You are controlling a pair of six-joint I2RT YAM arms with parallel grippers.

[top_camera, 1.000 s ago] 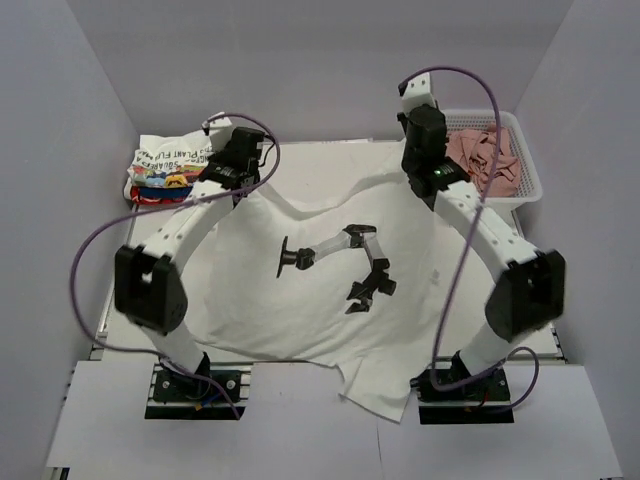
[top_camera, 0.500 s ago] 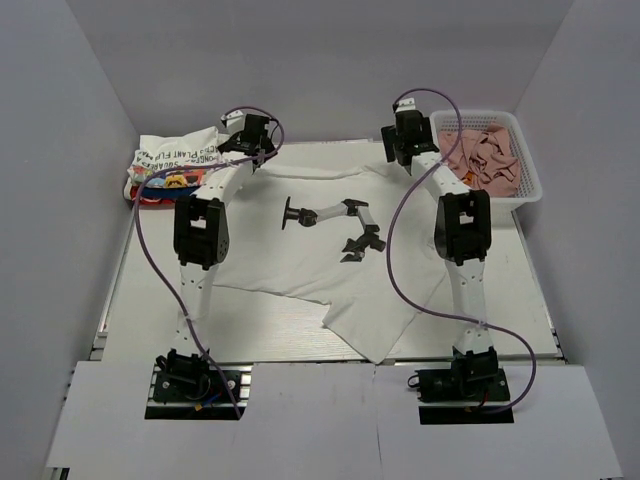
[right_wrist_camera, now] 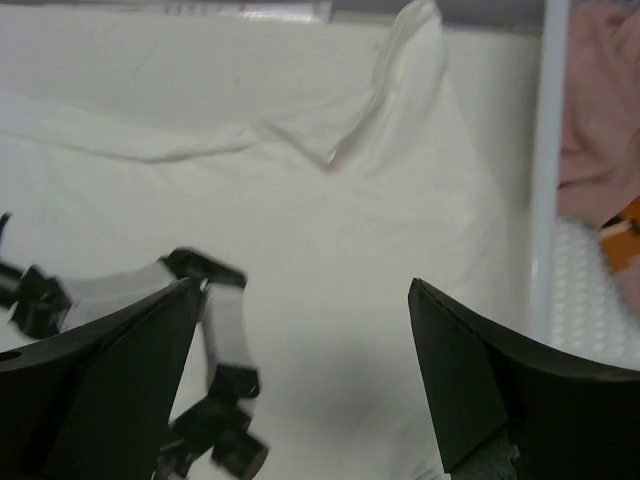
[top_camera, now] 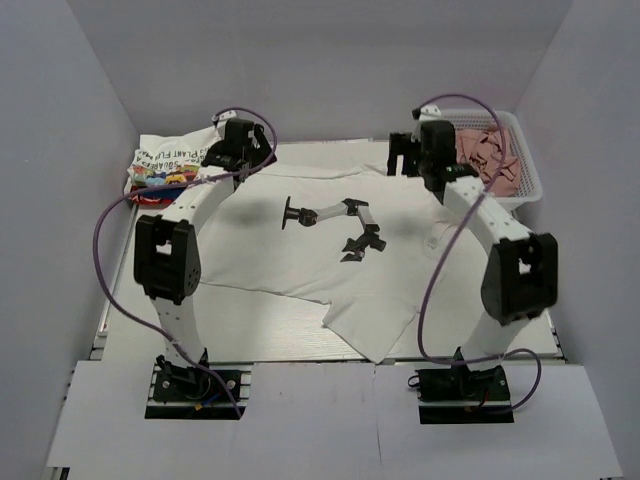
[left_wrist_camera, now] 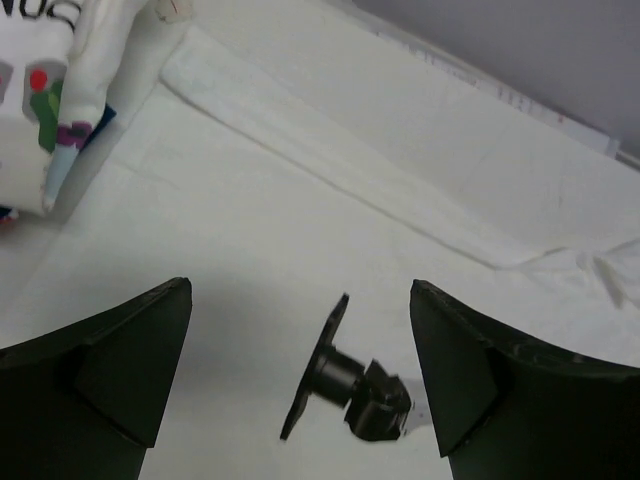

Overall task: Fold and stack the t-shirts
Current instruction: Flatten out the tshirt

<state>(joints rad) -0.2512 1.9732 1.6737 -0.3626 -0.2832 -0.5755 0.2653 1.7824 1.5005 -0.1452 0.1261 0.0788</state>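
A large white t-shirt point(top_camera: 300, 265) with a black and grey print point(top_camera: 340, 220) lies spread flat across the table, one corner pointing toward the near edge. My left gripper point(top_camera: 243, 163) hovers open over its far left part, and my right gripper point(top_camera: 404, 157) hovers open over its far right part. In the left wrist view the wide-apart jaws of the left gripper point(left_wrist_camera: 300, 380) frame the white t-shirt point(left_wrist_camera: 250, 230) and its print point(left_wrist_camera: 345, 380), holding nothing. The right gripper point(right_wrist_camera: 300, 380) stands likewise empty above the white t-shirt point(right_wrist_camera: 330, 230). A stack of folded t-shirts point(top_camera: 165, 165) sits at the back left.
A white mesh basket point(top_camera: 530, 185) with pinkish-brown cloths point(top_camera: 485, 155) stands at the back right, its rim point(right_wrist_camera: 545, 200) close to my right gripper. The folded t-shirts point(left_wrist_camera: 60, 90) lie just left of my left gripper. Grey walls enclose the table.
Both grippers have opened and let go of the white t-shirt. It was carried toward the back of the table and now lies flat. Both arms have drawn back and bent again.
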